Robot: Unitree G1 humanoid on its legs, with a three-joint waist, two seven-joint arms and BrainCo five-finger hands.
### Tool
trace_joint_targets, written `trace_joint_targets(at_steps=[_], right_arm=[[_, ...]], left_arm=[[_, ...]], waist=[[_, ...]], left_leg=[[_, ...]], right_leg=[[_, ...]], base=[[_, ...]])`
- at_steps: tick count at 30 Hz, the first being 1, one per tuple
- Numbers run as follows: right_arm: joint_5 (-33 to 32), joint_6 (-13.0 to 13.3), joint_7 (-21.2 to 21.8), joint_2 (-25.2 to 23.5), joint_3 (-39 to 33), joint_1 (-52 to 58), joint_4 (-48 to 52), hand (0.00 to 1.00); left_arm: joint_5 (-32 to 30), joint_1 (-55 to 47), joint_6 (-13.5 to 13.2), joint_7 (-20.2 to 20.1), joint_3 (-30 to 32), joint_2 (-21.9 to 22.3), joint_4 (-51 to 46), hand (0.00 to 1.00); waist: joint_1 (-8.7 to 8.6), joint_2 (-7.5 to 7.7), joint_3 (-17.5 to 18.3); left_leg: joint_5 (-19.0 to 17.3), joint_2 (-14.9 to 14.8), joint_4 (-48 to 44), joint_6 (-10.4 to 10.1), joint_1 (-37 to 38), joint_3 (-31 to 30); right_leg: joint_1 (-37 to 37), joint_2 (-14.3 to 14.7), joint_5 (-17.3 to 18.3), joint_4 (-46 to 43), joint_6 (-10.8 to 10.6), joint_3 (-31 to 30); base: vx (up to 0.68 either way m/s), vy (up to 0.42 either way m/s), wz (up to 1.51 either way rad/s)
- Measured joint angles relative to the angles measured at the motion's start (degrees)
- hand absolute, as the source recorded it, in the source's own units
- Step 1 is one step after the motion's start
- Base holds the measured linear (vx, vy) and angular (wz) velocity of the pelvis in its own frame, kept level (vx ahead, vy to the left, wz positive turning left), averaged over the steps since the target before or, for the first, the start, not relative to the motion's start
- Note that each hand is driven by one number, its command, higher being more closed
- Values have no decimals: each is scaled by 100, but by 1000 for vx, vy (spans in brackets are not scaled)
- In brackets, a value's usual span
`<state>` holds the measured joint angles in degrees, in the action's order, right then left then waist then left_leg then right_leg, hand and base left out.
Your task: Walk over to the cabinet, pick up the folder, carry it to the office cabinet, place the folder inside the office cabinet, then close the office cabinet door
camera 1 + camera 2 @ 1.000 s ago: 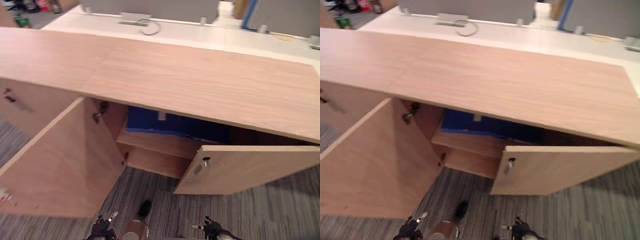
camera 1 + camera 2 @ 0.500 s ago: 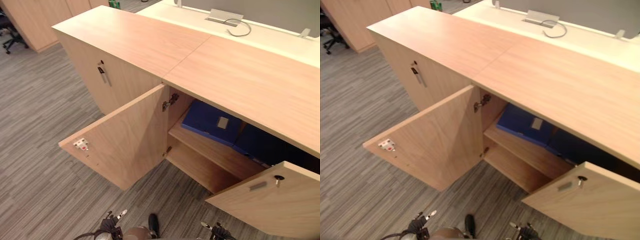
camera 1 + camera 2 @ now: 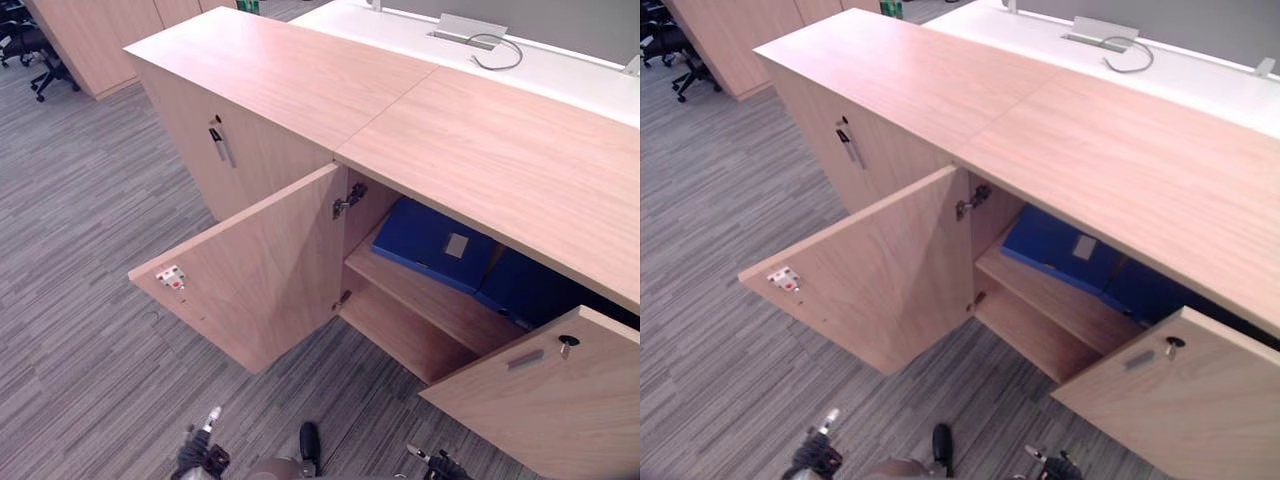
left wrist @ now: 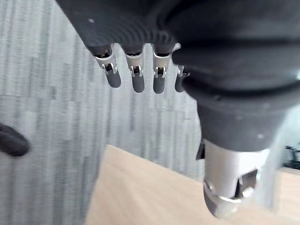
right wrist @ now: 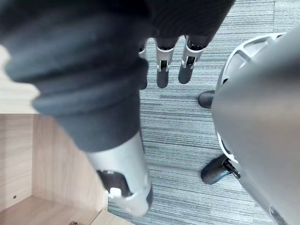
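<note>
Fingers (image 4: 138,83) hang straight; folder (image 3: 440,245) lies on shelf (image 3: 430,300) beside open door (image 3: 260,270).

Light falls from overhead, bright and even. The cabinet top (image 3: 480,130) in front of me takes it flat, with only a faint sheen. The white desk (image 3: 570,75) behind it is the brightest surface, close to washed out. Under the top, the inside of the cabinet sinks into shade: the blue folder (image 3: 437,243) near the opening is well lit, the second folder (image 3: 525,290) further right is dim, and the far corner is almost black. The open door (image 3: 265,270) drops a soft-edged shadow on the carpet (image 3: 90,230). Small highlights glint on the silver thumb of my left hand (image 4: 229,185), and the dark cover of my right hand (image 5: 124,183) sits in shade.
</note>
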<state>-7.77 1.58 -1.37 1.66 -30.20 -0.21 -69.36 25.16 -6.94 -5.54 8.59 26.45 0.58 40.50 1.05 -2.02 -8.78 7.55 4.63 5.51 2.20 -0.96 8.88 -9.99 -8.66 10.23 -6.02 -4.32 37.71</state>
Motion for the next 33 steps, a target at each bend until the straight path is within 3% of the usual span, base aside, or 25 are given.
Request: trace_joint_targets(at_steps=[6, 14, 20, 25, 27, 33], right_arm=[[35, -50, 61, -40, -226, 18, 112, 0], [221, -99, 193, -126, -233, 161, 361, 0], [219, -96, 239, -161, -232, 307, 440, 0], [214, -88, 241, -189, -237, 349, 442, 0], [201, -79, 241, -187, -242, 377, 440, 0], [207, -39, 241, -185, -236, 385, 436, 0]], left_arm=[[-1218, 519, 137, 108, 464, -552, -580, 0], [-2577, 1308, 382, 236, 625, -1811, -626, 0], [-3207, 1486, 396, 228, -19, -2142, -625, 0], [-3461, 1591, 441, 267, -426, -2275, -618, 0], [-3530, 1537, 444, 274, -776, -2391, -635, 0], [-3709, 1144, 381, 187, -1569, -2674, -817, 0]], waist=[[0, -1, 2], [-1, 1, 24], [29, 66, 191], [87, 107, 221], [173, 108, 241], [202, 83, 264]], left_leg=[[-15, -33, 0, -8, 19, 70], [-123, -191, 1, -94, 153, 423], [-201, -230, 0, -134, 210, 572], [-201, -275, -1, -139, 216, 572], [-196, -298, -1, -146, 224, 570], [-175, -299, 1, -165, 215, 570]], right_leg=[[-96, 63, -25, 98, 40, -15], [-113, 179, -48, 206, 126, -355], [-106, 198, -29, 216, 167, -526], [-95, 233, -24, 175, 192, -537], [-94, 248, -21, 149, 207, -538], [-80, 236, -21, 115, 208, -535]], base=[[1, -2, -3], [-6, -11, -24], [15, -9, -14], [0, 0, 0], [0, 0, 0], [-37, 2, 2]])
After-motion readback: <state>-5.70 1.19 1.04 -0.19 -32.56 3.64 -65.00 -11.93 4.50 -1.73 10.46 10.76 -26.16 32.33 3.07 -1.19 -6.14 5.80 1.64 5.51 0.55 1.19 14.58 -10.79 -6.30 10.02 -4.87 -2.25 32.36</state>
